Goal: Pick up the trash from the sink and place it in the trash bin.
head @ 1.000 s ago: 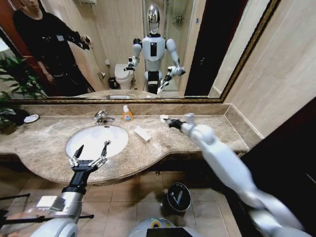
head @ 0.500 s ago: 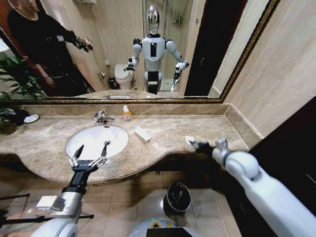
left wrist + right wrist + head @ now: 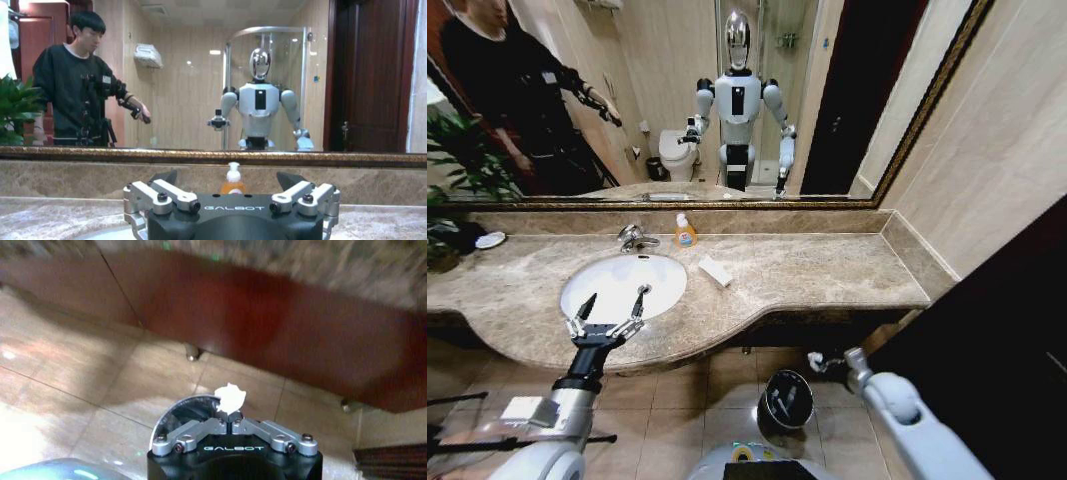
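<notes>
Scrap carried down to the bin

Over the beige-brown marble countertop [image 3: 827, 270], at the white oval sink [image 3: 622, 285], the left gripper [image 3: 610, 310] hangs with jaws apart. The small round black trash bin [image 3: 788, 400] sits at six o'clock; at its three o'clock, the right gripper [image 3: 230, 421] pinches a crumpled white scrap [image 3: 230, 397], jutting beyond the fingertips. Centre it over the rim before letting go.
</notes>
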Controlling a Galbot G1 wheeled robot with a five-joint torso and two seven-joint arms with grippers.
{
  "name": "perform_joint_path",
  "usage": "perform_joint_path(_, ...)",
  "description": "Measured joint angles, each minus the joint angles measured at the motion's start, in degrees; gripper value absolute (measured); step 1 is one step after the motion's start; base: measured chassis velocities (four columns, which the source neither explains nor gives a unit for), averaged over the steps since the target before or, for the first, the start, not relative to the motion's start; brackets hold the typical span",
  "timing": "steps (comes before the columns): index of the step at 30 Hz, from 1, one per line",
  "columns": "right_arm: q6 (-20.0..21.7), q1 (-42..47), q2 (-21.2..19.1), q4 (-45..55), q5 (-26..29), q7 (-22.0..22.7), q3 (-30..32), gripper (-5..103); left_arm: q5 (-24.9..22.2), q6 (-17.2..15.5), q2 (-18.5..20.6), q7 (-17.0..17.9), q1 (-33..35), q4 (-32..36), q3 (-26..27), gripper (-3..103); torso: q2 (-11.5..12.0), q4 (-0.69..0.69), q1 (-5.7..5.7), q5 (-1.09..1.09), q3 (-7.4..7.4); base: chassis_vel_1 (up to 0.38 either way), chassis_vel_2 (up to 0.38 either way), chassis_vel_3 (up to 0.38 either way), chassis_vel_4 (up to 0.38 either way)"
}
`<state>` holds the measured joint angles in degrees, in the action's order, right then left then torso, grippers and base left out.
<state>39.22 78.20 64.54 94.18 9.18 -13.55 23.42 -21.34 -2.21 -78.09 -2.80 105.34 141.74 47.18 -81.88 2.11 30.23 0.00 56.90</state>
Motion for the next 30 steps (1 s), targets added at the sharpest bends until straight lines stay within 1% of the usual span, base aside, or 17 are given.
perform_joint_path(5, -2.6, -4.99, 4.36, -11.91, -5.87, 0.04, -1.49, 0, 0.0, 0.0, 0.0, 0.0, 0.0, 0.0, 0.0, 100, 0.0, 0.0, 0.01, 0.0, 0.0, 0.0, 0.0, 0.0, 0.0)
perform_joint_path(10, -2.25, -6.45, 4.61, -15.1, -8.1, -1.12, -2.65, -1, 0.0, 0.0, 0.0, 0.0, 0.0, 0.0, 0.0, 100, 0.0, 0.0, 0.0, 0.0, 0.0, 0.0, 0.0, 0.0, 0.0)
perform_joint_path(12, -1.33, -6.56, 3.72, -15.15, -8.02, -1.32, -3.73, 4, 0.0, 0.0, 0.0, 0.0, 0.0, 0.0, 0.0, 100, 0.0, 0.0, 0.0, -0.01, 0.0, 0.0, 0.0, 0.0, 0.0)
perform_joint_path(14, -0.29, -6.52, 2.36, -14.67, -7.15, -1.54, -5.16, 15, 0.0, 0.0, 0.0, 0.0, 0.0, 0.0, 0.0, 100, 0.0, 0.0, 0.0, -0.02, 0.0, 0.0, 0.0, 0.0, 0.0)
perform_joint_path(15, -0.29, -6.52, 2.36, -14.67, -7.15, -1.54, -5.16, 15, 0.0, 0.0, 0.0, 0.0, 0.0, 0.0, 0.0, 100, 0.0, 0.0, 0.0, -0.02, 0.0, 0.0, 0.0, 0.0, 0.0)
perform_joint_path(16, -0.01, -6.51, 2.11, -14.4, -6.68, -1.57, -5.41, 25, 0.01, 0.0, 0.0, 0.0, 0.0, 0.0, 0.0, 100, 0.0, 0.0, 0.0, -0.01, 0.0, 0.0, 0.0, 0.0, 0.0)
perform_joint_path(18, 0.19, -6.49, 2.09, -14.15, -6.21, -1.57, -5.46, 25, 0.0, 0.0, 0.0, 0.0, 0.0, 0.0, 0.0, 100, 0.0, 0.0, 0.0, 0.0, 0.0, 0.0, 0.0, 0.0, 0.0)
perform_joint_path(19, 0.47, -6.39, 2.13, -13.79, -5.7, -1.57, -5.46, 36, 0.01, 0.0, 0.0, 0.0, 0.0, 0.0, 0.0, 100, 0.0, 0.0, 0.0, 0.0, 0.0, 0.0, 0.0, 0.0, 0.0)
perform_joint_path(21, 0.51, -6.23, 2.18, -13.53, -5.6, -1.57, -5.47, 36, 0.0, 0.0, 0.0, 0.0, 0.0, 0.0, 0.0, 100, 0.0, 0.0, 0.0, 0.0, 0.0, 0.0, 0.0, 0.0, 0.0)
perform_joint_path(22, 0.53, -6.05, 2.24, -13.12, -5.49, -1.57, -5.35, 47, 0.0, 0.0, 0.0, 0.0, 0.0, 0.0, 0.0, 100, 0.0, 0.0, 0.0, 0.01, 0.0, 0.0, 0.0, 0.0, 0.0)
perform_joint_path(23, 0.53, -6.05, 2.24, -13.12, -5.49, -1.57, -5.35, 47, 0.0, 0.0, 0.0, 0.0, 0.0, 0.0, 0.0, 100, 0.0, 0.0, 0.0, 0.01, 0.0, 0.0, 0.0, 0.0, 0.0)
perform_joint_path(24, 0.54, -5.84, 2.28, -12.25, -5.04, -1.57, -4.69, 47, 0.0, 0.0, 0.0, 0.0, 0.0, 0.0, 0.0, 100, 0.0, 0.0, 0.0, 0.02, 0.0, 0.0, 0.0, 0.0, 0.0)
perform_joint_path(25, 0.55, -5.47, 2.17, -10.67, -4.17, -1.57, -3.68, 58, 0.0, 0.0, 0.0, 0.0, 0.0, 0.0, 0.0, 100, 0.0, 0.0, 0.0, 0.02, 0.0, 0.0, 0.0, 0.0, 0.0)
perform_joint_path(26, 0.55, -5.47, 2.17, -10.67, -4.17, -1.57, -3.68, 58, 0.0, 0.0, 0.0, 0.0, 0.0, 0.0, 0.0, 100, 0.0, 0.0, 0.0, 0.02, 0.0, 0.0, 0.0, 0.0, 0.0)
perform_joint_path(28, 1.12, -3.03, 1.05, -3.48, 0.25, -2.39, 1.19, 69, 0.0, 0.0, 0.0, 0.0, 0.0, 0.0, 0.0, 100, 0.0, 0.0, 0.0, 0.02, 0.0, 0.0, 0.0, 0.0, 0.0)
perform_joint_path(29, 1.12, -3.03, 1.05, -3.48, 0.25, -2.39, 1.19, 69, 0.0, 0.0, 0.0, 0.0, 0.0, 0.0, 0.0, 100, 0.0, 0.0, 0.0, 0.02, 0.0, 0.0, 0.0, 0.0, 0.0)
perform_joint_path(30, 2.01, -1.48, 0.6, 1.2, 4.3, -1.72, 5.03, 74, 0.0, 0.0, 0.0, 0.0, 0.0, 0.0, 0.0, 100, 0.0, 0.0, 0.0, -0.01, 0.0, 0.0, 0.0, 0.0, 0.0)
